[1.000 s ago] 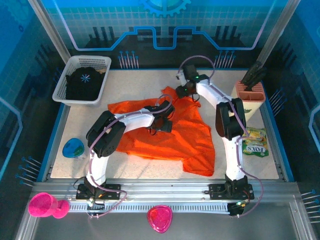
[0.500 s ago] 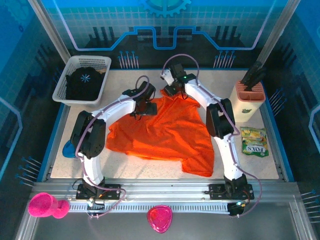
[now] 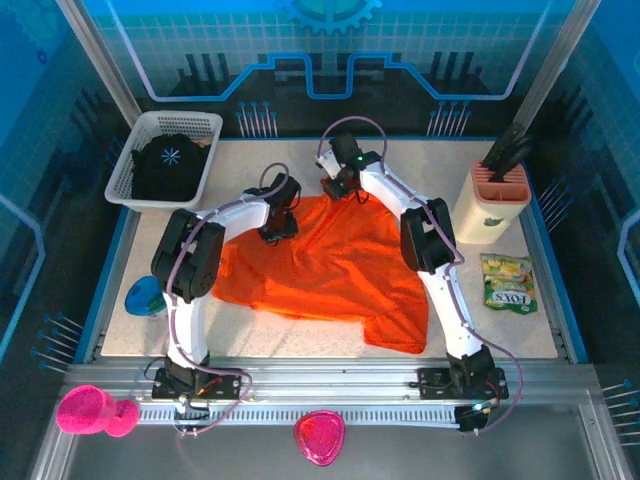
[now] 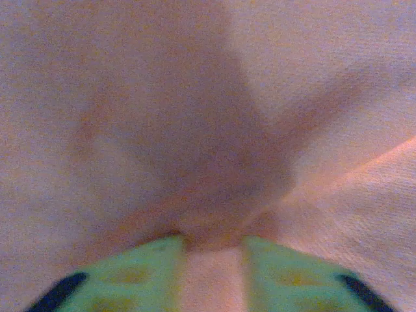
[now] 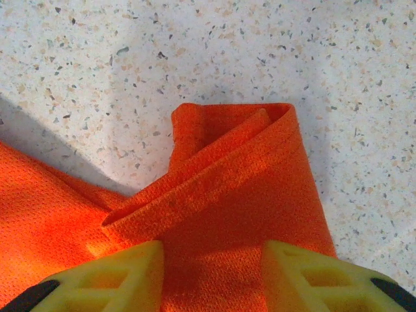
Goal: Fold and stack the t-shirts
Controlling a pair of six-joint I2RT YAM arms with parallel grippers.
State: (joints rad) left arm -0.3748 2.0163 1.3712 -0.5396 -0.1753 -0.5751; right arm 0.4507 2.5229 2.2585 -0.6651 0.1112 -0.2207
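left gripper point(image 3: 277, 222), right gripper point(image 3: 338, 187) on orange t-shirt point(image 3: 340, 270)

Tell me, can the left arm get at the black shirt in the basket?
Probably not yet: its jaws are closing on the orange shirt. Otherwise the black shirt lies uncovered in the open basket nearby.

one t-shirt point(image 3: 330, 270) central; second t-shirt point(image 3: 168, 165) in far-left basket point(image 3: 182, 117)

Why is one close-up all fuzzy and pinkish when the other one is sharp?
Left wrist: the lens sits so near the shirt that the cloth blurs, dim and pinkish, with a dark shadow in the middle. Right wrist: the shirt's fold and the speckled table are bright and sharp.
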